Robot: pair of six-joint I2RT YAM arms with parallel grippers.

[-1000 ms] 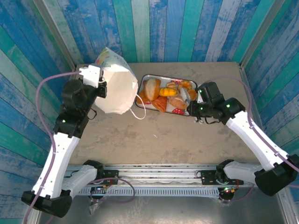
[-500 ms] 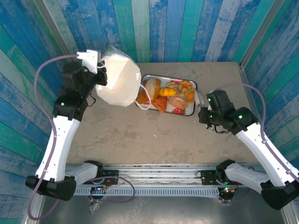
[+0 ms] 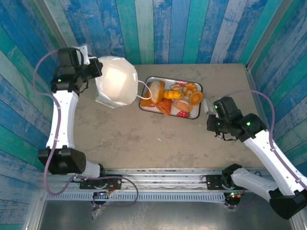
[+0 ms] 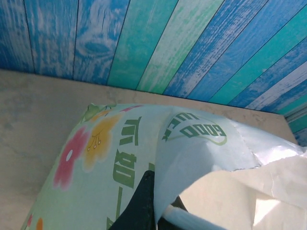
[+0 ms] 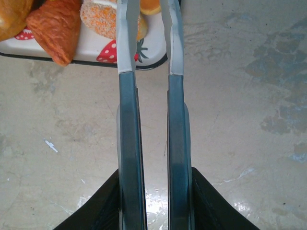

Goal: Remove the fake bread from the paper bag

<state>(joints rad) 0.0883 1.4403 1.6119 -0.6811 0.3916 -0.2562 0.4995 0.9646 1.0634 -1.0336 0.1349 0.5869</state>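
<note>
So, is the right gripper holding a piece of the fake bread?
No, the right gripper has an empty gap between its fingers, and the fake bread lies on the tray.

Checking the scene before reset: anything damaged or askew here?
The paper bag is held tilted by the left tool at the table's back left, and its rim looks ragged and creased in the left wrist view. The fake bread lies heaped in the strawberry tray; nothing visibly spilled.
</note>
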